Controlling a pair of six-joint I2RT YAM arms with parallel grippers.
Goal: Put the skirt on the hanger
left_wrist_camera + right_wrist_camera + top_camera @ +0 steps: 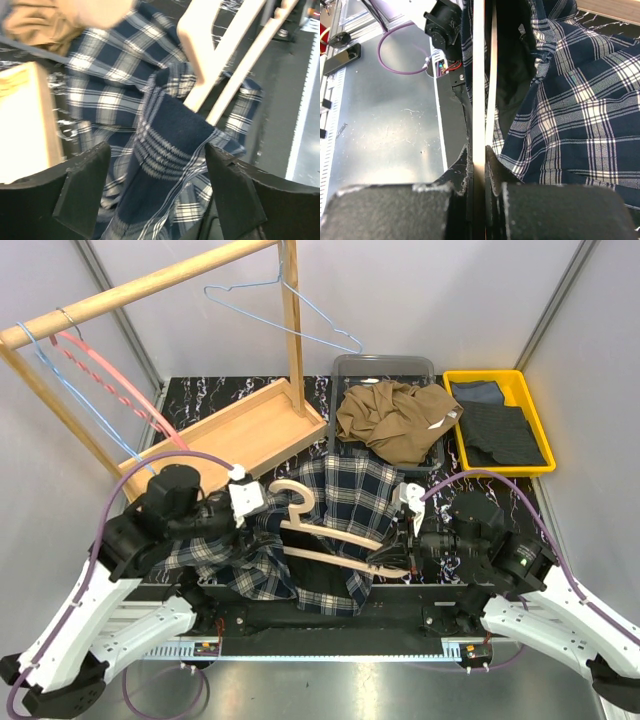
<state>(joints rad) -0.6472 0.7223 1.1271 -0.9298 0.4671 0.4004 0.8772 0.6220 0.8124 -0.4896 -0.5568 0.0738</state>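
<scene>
Only the overhead view shows the skirt [395, 420], heaped in the grey bin [345, 365] at the back of the desk [200, 390]. It also shows the hanger [283, 322] up on the wooden rail [130, 290].

There are four hangers: two blue wire, one pink hanger [105, 380] and one wooden hanger [330, 535] on the plaid shirt [345, 490].

The left gripper [157, 190] is spread wide around a shirt fold. The right gripper [479, 170] pinches the wooden hanger's bar.

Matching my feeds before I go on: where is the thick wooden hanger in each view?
Top external: wooden hanger centre, lying on the plaid shirt.
Left wrist: upper right, pale diagonal bars.
Right wrist: centre, upright bar clamped in the right gripper.
Shared landmark: the plaid shirt.
</scene>
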